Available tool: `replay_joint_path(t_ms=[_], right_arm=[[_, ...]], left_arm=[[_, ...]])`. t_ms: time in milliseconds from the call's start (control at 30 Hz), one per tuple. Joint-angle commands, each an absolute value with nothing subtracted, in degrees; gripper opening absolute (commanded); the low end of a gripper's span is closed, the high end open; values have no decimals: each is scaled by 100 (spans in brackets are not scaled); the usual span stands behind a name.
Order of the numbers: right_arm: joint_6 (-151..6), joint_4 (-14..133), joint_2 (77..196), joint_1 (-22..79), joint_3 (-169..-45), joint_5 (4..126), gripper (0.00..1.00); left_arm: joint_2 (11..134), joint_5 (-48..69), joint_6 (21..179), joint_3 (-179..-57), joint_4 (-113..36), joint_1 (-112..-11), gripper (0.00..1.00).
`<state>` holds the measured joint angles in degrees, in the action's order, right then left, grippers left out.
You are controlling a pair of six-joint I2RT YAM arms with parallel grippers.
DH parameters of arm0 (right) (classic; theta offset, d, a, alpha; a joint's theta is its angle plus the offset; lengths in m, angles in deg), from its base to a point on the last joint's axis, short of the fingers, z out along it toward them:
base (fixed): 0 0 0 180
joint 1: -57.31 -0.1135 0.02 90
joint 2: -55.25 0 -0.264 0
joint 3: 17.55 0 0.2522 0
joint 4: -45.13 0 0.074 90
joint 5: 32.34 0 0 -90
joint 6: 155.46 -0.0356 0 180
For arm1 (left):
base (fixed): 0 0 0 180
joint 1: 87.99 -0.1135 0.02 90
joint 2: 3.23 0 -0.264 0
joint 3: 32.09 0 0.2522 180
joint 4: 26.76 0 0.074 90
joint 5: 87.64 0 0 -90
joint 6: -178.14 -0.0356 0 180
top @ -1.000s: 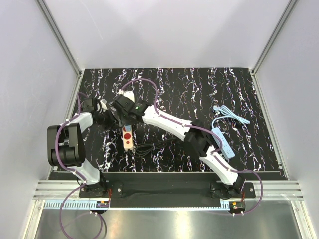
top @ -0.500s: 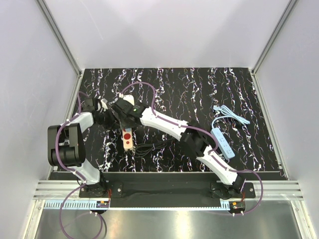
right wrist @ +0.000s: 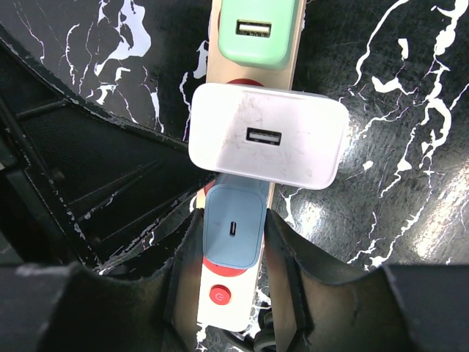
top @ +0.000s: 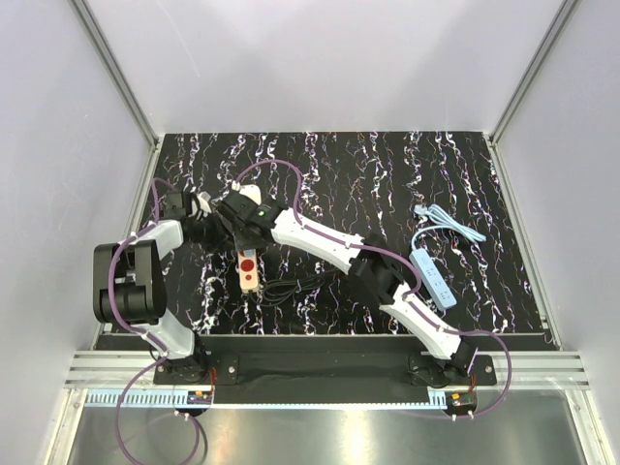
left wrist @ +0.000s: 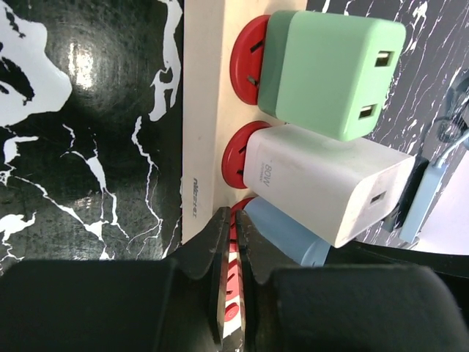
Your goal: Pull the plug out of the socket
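Note:
The socket, a beige power strip [top: 249, 272] with red round outlets, lies at the left of the table. Three adapters stand in it: a green one [right wrist: 256, 29], the white cube plug [right wrist: 267, 136] in the middle, and a blue one [right wrist: 233, 227] nearest the red power button [right wrist: 220, 295]. My right gripper [right wrist: 233, 236] comes from above and is shut on the blue adapter, one finger on each side. The white plug sits just beyond its fingertips. My left gripper [left wrist: 233, 220] is shut on the thin edge of the strip [left wrist: 201, 110], beside the blue adapter.
The strip's black cord [top: 286, 289] coils at its near end. A light blue power strip [top: 433, 279] with a blue cord [top: 446, 225] lies at the right. Both arms cross over the left of the black marbled table [top: 368, 174].
My right wrist has lowered and settled over the strip. The left arm and the strip have barely moved.

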<state>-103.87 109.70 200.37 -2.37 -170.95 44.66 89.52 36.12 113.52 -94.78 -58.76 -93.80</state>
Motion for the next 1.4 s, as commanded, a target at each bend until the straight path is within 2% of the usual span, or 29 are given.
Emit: replay_joint_path(t_ms=[0,233,400,500,733,900,967,1033,1100,1200,1367], right_arm=[[-10430,10820,20185,-166,-17440,4263,33],[-10422,10829,20186,-166,-17519,4254,31],[-10439,10829,20098,-166,-17352,4263,39],[-10466,10829,20089,-166,-17264,4307,39],[-10474,10820,20185,-166,-17369,4237,31],[-10448,10820,20326,-166,-17554,4236,27],[-10439,10811,20414,-166,-17624,4175,19],[-10422,10829,20519,-166,-17703,4053,0],[-10378,10943,20572,-254,-17975,3633,0],[-10220,11198,20494,-473,-18573,3017,0],[-10105,11172,20159,-571,-18855,2962,0]], left_arm=[[9072,3717,11380,-9410,-5801,-9213,11],[9178,3603,11371,-9349,-5836,-9107,9],[8573,3462,11441,-9305,-6055,-9116,11],[8405,3409,11485,-9270,-6169,-9107,11],[8641,3541,11520,-9094,-6003,-9116,9],[9071,3110,11547,-9129,-5881,-9116,8],[9265,3093,11678,-9138,-5784,-9116,5],[9231,2858,11783,-9173,-5783,-9090,4],[9266,2662,11784,-9234,-5915,-9089,0],[9239,2470,11828,-9261,-6038,-9019,0],[9283,2152,11819,-9401,-6301,-8834,0]])
